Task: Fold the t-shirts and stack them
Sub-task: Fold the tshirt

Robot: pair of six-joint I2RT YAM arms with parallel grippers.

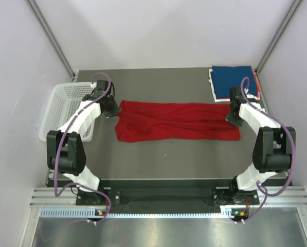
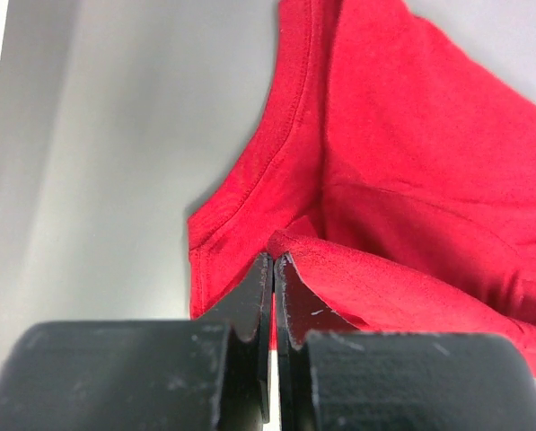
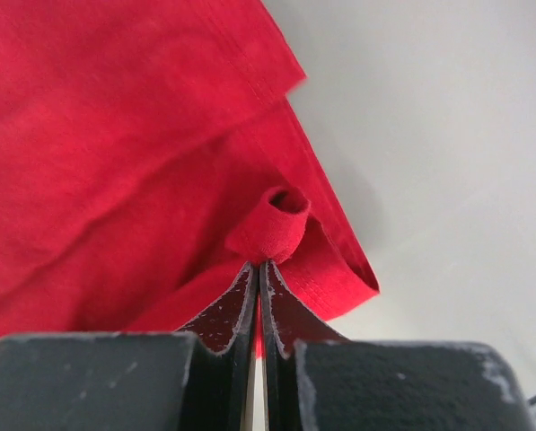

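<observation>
The red t-shirt (image 1: 176, 121) lies stretched left to right across the middle of the table, folded into a long band. My left gripper (image 1: 112, 109) is shut on its left end, pinching a fold of red cloth (image 2: 339, 260) beside the collar. My right gripper (image 1: 231, 117) is shut on its right end, with a small loop of red cloth (image 3: 272, 229) bunched at the fingertips. A folded dark blue t-shirt (image 1: 234, 81) lies on a white one (image 1: 213, 91) at the back right corner, with a sliver of orange (image 1: 256, 82) at its right edge.
A white mesh plastic basket (image 1: 66, 108) stands at the table's left edge, close behind the left arm. Grey walls with metal posts close in the back and both sides. The dark table (image 1: 168, 154) shows bare in front of the red shirt.
</observation>
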